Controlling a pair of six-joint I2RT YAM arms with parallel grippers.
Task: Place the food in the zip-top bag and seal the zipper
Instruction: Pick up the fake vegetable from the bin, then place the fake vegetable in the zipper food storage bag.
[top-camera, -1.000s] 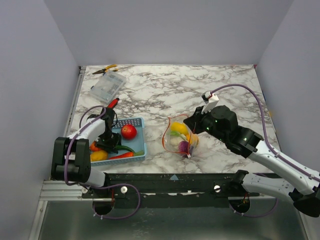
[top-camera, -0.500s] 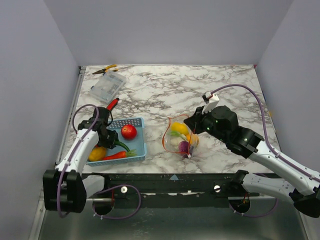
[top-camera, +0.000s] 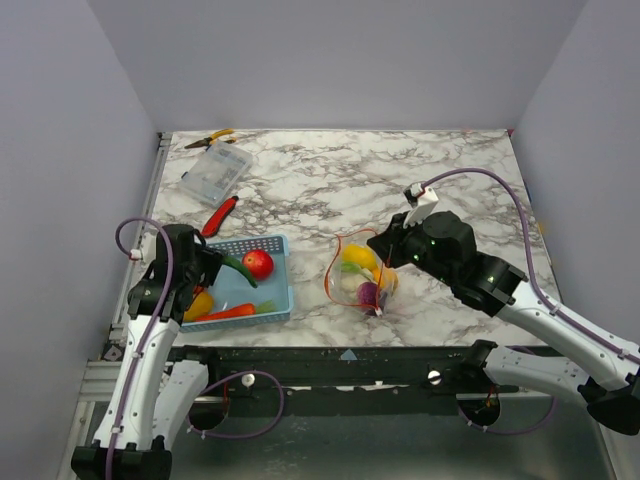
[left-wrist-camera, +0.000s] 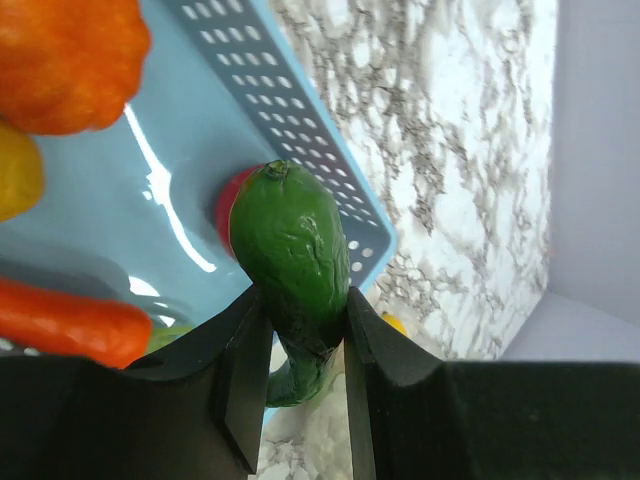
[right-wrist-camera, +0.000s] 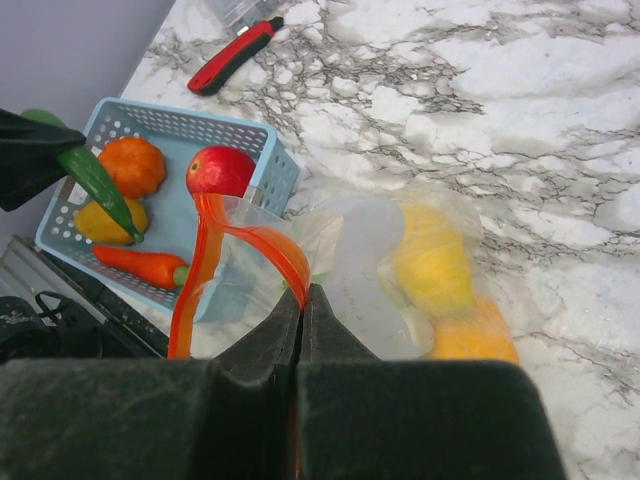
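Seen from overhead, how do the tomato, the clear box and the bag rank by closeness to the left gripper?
1. red tomato, just right of the left gripper
2. clear box, toward the back
3. zip-top bag, farther right

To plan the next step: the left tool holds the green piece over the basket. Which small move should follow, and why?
Probably carry the green piece rightward toward the zip-top bag: the left tool grips it, and the right tool holds the mouth open.
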